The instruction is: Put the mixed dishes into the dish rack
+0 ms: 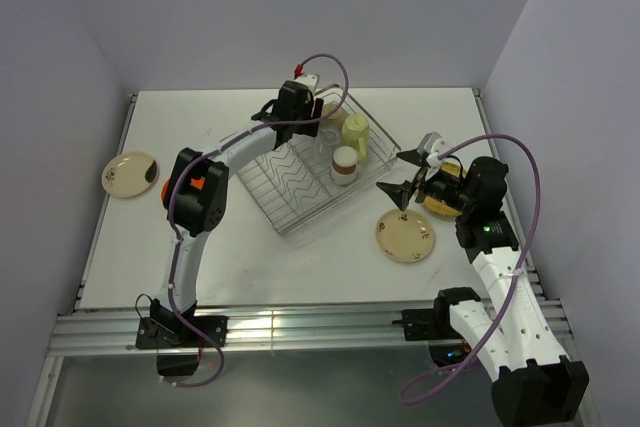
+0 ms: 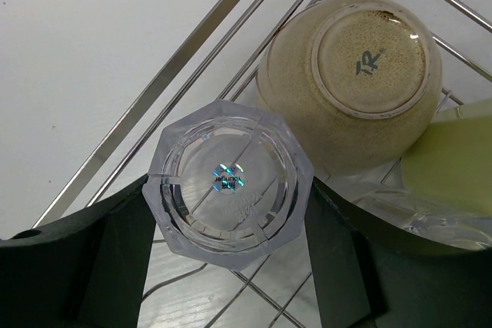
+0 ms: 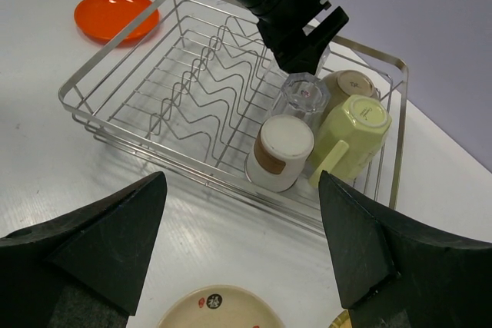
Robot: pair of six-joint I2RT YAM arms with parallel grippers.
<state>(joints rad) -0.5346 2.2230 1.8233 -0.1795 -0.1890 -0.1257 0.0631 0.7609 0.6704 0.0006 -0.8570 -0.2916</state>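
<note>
The dish rack (image 1: 290, 197) stands mid-table. My left gripper (image 2: 229, 190) is over its far corner, shut on an upside-down clear glass (image 2: 229, 182) with one finger on each side. An upturned beige bowl (image 2: 354, 74), a pale-green mug (image 3: 357, 124), a second clear glass (image 3: 305, 96) and a brown-and-white cup (image 3: 282, 151) stand in the rack's right end. My right gripper (image 3: 242, 243) is open and empty above the table, in front of the rack and over the far edge of a cream plate (image 1: 405, 236).
An orange plate (image 3: 115, 14) and another cream plate (image 1: 130, 174) lie left of the rack. A yellow plate (image 1: 440, 197) lies under my right wrist. The rack's zigzag dividers (image 3: 207, 90) hold nothing. Walls close in on the table's far, left and right sides.
</note>
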